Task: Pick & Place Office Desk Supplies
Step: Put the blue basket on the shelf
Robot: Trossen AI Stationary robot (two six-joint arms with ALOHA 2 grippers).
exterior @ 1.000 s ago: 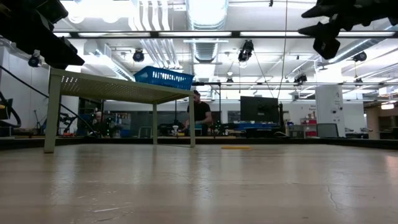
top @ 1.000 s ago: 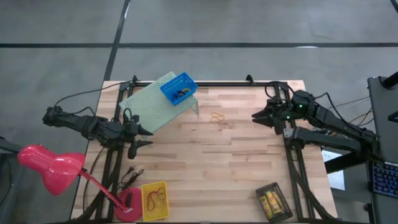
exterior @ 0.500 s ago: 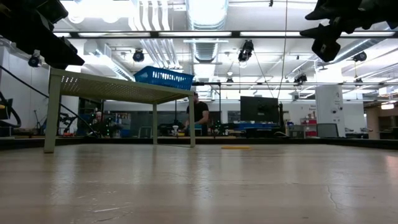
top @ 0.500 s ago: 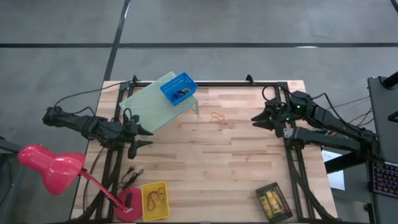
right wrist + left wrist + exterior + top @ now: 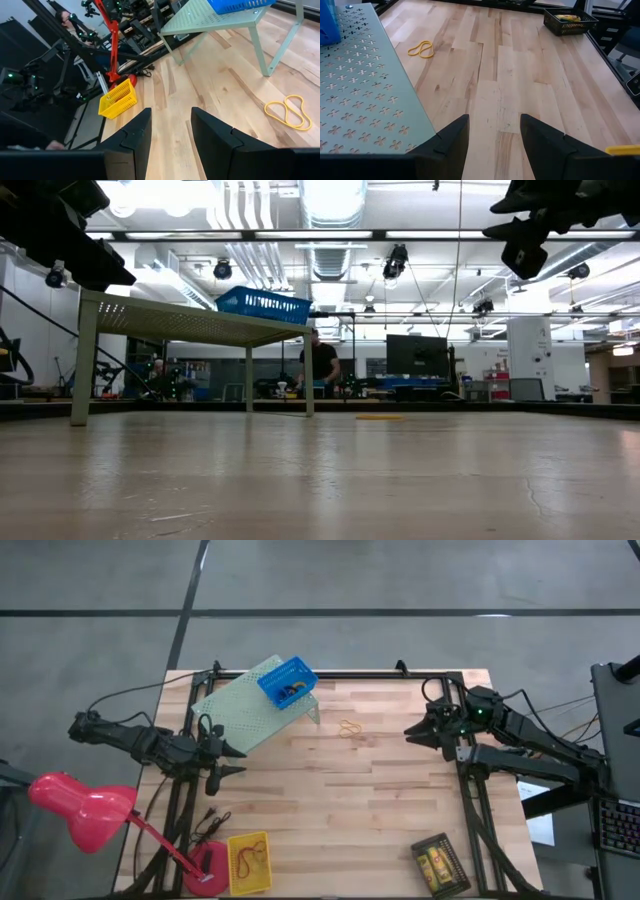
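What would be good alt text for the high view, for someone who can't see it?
Overhead view of a wooden table with rubber bands lying loose near the middle, between the open left gripper and the open right gripper, neither holding anything. A blue bin sits on a pale green riser; a yellow bin and a black bin sit along the near edge.

The desk (image 5: pixel 380 790) is showing pale wood planks with darker grain streaks. Beside the riser (image 5: pixel 240 710), which is showing pale green with a punched cross pattern, rubber bands (image 5: pixel 349 728) are glowing yellow-orange. On the riser, a bin (image 5: pixel 287 682) is showing bright blue. The lamp (image 5: pixel 80 808) is showing pink-red; both hands (image 5: pixel 492 137) (image 5: pixel 170 135) are showing black.
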